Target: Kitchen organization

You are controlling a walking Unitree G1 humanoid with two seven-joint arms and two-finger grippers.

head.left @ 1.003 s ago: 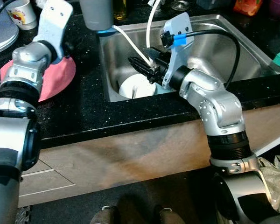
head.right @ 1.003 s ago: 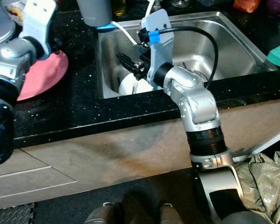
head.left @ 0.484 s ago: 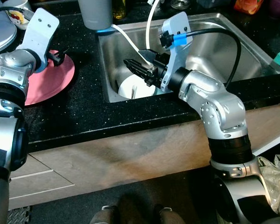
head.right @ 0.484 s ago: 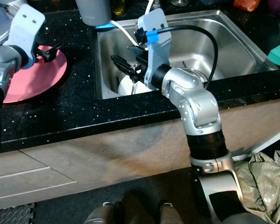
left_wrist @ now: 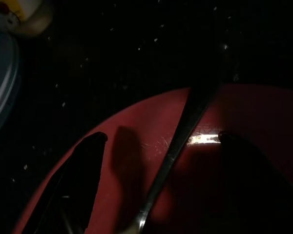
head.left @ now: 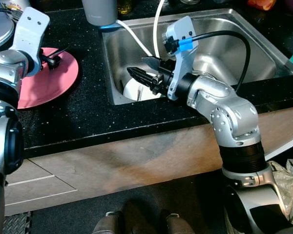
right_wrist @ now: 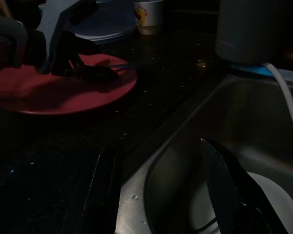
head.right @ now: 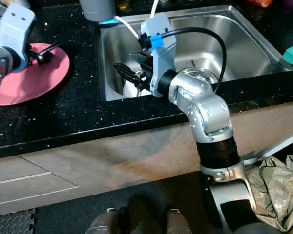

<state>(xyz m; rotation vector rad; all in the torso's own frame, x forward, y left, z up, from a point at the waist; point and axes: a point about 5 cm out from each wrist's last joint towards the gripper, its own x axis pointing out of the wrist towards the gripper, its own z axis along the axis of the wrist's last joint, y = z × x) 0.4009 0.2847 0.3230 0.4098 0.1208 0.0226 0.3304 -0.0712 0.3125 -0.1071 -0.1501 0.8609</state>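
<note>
The left tool (head.left: 52, 57) is held over the red plate (head.left: 63, 80) on the black tabletop (head.left: 88, 112), at the far left. Its fingers are seen spread apart in the left wrist view, and a thin metal utensil (left_wrist: 178, 146) lies on the plate between them; whether it is gripped cannot be told.

The right tool (head.left: 136, 78) is placed over the near left corner of the sink (head.left: 224, 44), above a white bowl (head.left: 132, 90) that lies inside. Its fingers are open and nothing is held.

The step in hand is judged to be the taking of the utensil off the plate. For the next move, the left tool must be closed on the utensil.
</note>
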